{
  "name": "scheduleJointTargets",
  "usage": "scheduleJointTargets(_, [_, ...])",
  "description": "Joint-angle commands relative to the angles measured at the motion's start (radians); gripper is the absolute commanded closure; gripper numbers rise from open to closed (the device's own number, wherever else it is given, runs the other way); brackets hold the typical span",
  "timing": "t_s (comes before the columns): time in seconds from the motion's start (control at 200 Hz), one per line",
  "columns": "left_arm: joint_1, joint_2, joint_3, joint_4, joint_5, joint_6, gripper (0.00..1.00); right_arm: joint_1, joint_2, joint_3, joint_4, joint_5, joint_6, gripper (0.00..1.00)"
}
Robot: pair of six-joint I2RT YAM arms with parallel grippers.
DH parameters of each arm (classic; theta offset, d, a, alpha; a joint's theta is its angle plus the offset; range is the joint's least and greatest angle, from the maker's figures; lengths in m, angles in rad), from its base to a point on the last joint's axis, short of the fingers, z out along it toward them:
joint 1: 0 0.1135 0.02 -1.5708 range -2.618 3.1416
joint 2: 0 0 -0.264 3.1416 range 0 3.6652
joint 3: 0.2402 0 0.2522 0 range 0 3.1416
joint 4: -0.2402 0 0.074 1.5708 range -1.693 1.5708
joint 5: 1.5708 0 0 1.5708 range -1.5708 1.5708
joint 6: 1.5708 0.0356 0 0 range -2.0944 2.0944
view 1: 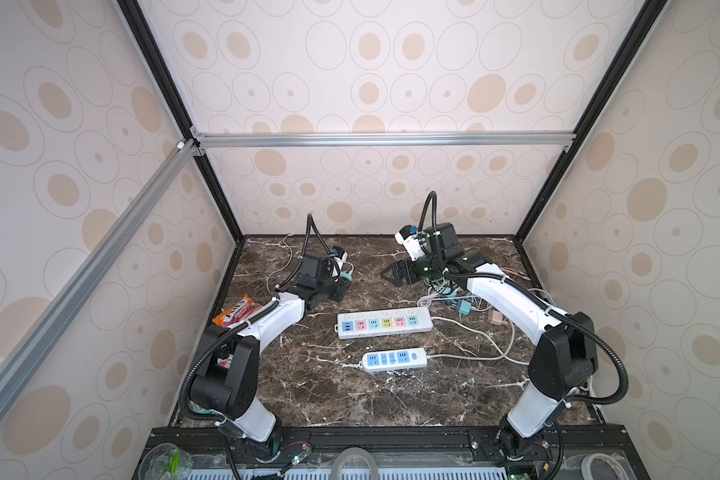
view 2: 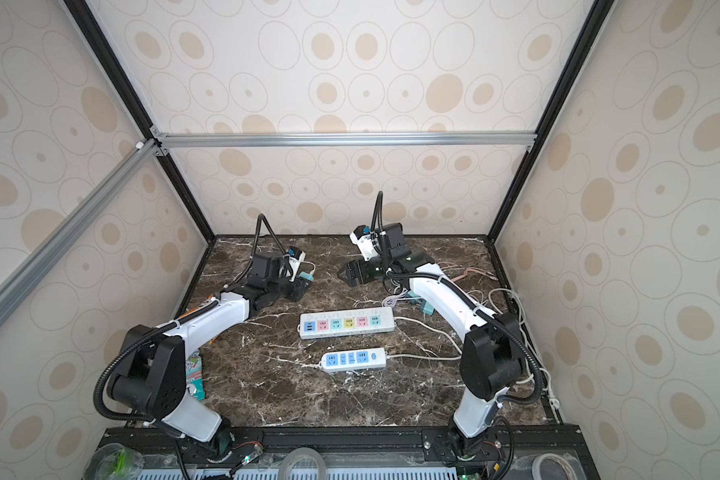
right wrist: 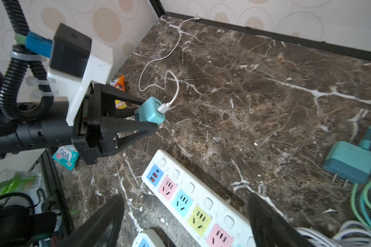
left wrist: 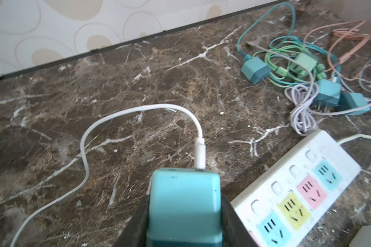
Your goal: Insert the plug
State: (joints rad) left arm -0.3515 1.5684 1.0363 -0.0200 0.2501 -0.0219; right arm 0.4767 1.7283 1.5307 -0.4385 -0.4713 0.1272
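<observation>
The left pincer [right wrist: 150, 114] is clamping the teal plug [left wrist: 184, 192] by its sides, and a white cable [left wrist: 116, 119] is trailing from the plug's outer face across the bench [view 1: 391, 399]. The plug is hanging just behind the near-left end of the long power strip [view 1: 383, 324], apart from it, and its prongs are not showing in any view. The right pincer [view 1: 389, 274] is standing with its jaws apart and is carrying nothing. By my judgement the pickup is complete, while the alignment over a socket and the insertion are both outstanding; every visible socket is sitting vacant. An orange packet [view 1: 238, 313] and a teal packet [right wrist: 65, 155] are displaying print, but it is reading too blurred to confirm. The strips are showing no legible branding.
</observation>
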Motion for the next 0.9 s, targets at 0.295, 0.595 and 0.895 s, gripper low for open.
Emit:
scheduleJointTargets(0.295, [-0.017, -0.038, -0.001, 0.124, 0.145, 0.167, 1.0, 0.002, 0.071, 0.106, -0.163, -0.205, 0.039, 0.17])
scheduleJointTargets(0.595, [-0.035, -0.13, -0.263, 0.553, 0.305, 0.389, 1.0, 0.004, 0.177, 0.276, -0.396, -0.315, -0.079, 0.26])
scheduleJointTargets(0.895, [-0.065, -0.178, -0.349, 0.585, 0.276, 0.559, 1.0, 0.023, 0.225, 0.313, -0.415, -0.366, -0.061, 0.29])
